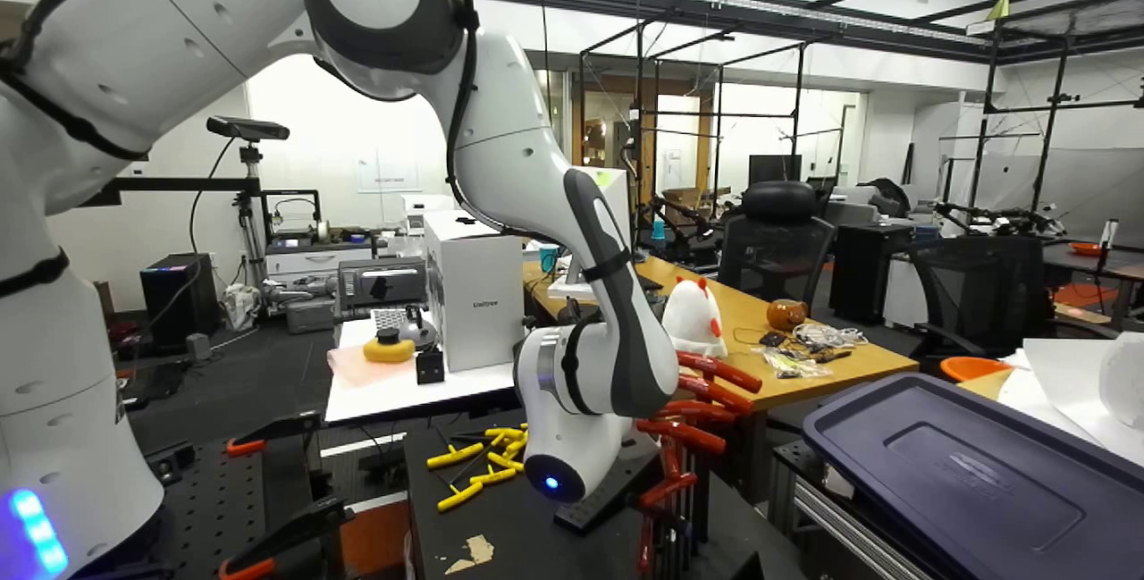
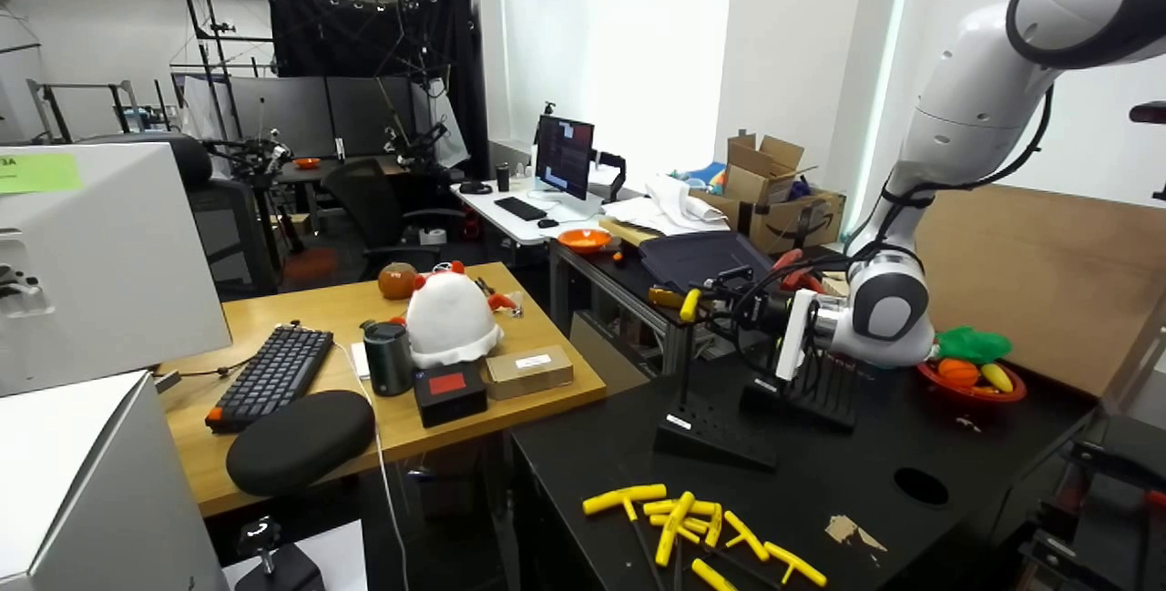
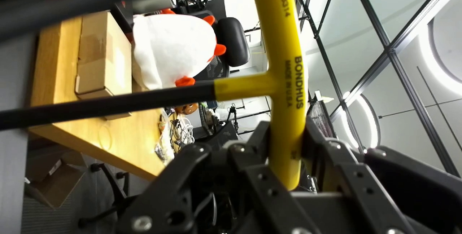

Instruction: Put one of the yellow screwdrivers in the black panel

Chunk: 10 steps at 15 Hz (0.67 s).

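Note:
My gripper [image 3: 287, 140] is shut on one end of the yellow T-handle of a screwdriver [image 3: 283, 68]. In an exterior view this screwdriver [image 2: 690, 305] hangs nearly upright. Its black shaft reaches down in the picture to a low sloped black block with holes [image 2: 715, 436]; I cannot tell whether the tip is in a hole. The black panel [image 2: 833, 418] stands just behind, partly hidden by the gripper; its red tool handles [image 1: 693, 437] show in an exterior view. Several other yellow screwdrivers [image 2: 674, 523] lie piled on the black table, also seen there [image 1: 483, 473].
A red bowl of toy fruit [image 2: 970, 395] stands beyond the arm. A dark lidded box [image 1: 974, 473] is beside the table. A wooden desk [image 2: 556, 391] with a white plush toy [image 2: 451, 318] adjoins it. The table has a round hole [image 2: 920, 486].

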Tool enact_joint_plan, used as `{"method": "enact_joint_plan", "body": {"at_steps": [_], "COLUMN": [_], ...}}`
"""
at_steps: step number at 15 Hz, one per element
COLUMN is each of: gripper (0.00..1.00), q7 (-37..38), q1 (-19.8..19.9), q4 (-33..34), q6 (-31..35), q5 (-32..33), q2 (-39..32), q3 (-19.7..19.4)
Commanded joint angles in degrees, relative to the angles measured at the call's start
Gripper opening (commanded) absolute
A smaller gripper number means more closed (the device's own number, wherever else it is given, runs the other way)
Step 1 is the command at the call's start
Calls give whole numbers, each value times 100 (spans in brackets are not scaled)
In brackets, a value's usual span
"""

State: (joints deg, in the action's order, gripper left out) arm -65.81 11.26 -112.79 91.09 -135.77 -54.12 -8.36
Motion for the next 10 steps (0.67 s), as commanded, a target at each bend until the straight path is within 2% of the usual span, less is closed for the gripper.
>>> {"method": "enact_joint_plan", "body": {"at_steps": [1, 10], "gripper": [6, 6], "q7": [301, 430], "q1": [-90, -94], "q4": [69, 217], "q6": [35, 148], "q5": [-19, -1], "q2": [60, -64], "q3": [-87, -102]}}
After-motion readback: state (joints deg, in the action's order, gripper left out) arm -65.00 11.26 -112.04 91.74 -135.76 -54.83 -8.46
